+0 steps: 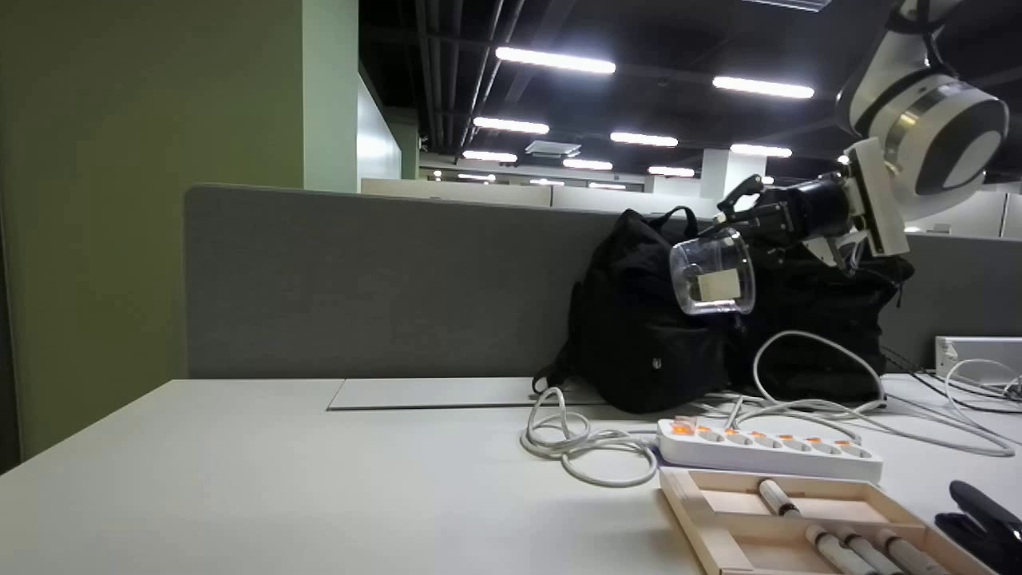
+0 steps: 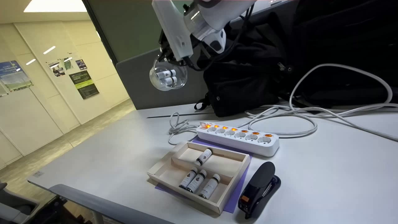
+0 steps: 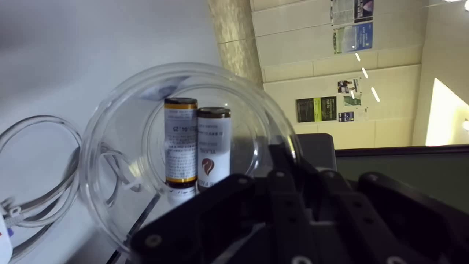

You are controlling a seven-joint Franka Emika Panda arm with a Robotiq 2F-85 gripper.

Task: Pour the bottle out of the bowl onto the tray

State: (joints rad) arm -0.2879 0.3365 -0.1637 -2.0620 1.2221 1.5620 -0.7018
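My gripper (image 1: 726, 222) is shut on the rim of the clear bowl (image 1: 685, 275) and holds it tilted, high above the table. The jaws also show on the rim in the wrist view (image 3: 295, 156). The bowl (image 2: 183, 79) has two small white-labelled bottles (image 2: 165, 74) lying in it. The wrist view looks into the bowl (image 3: 86, 172), with the bottles (image 3: 214, 146) side by side. The pale wooden tray (image 2: 224, 163) lies below on the table, to the right of the bowl in the exterior view (image 1: 688, 511). One bottle (image 2: 204, 156) lies in its back compartment, three (image 2: 196, 181) in its front one.
A white power strip (image 2: 238, 139) stands just behind the tray, with white cables (image 1: 587, 447) beside it. A black stapler (image 2: 260, 189) lies near the tray. A purple sheet (image 2: 231, 202) is under the tray. Black bags (image 1: 639, 335) stand against the grey partition (image 1: 383, 287).
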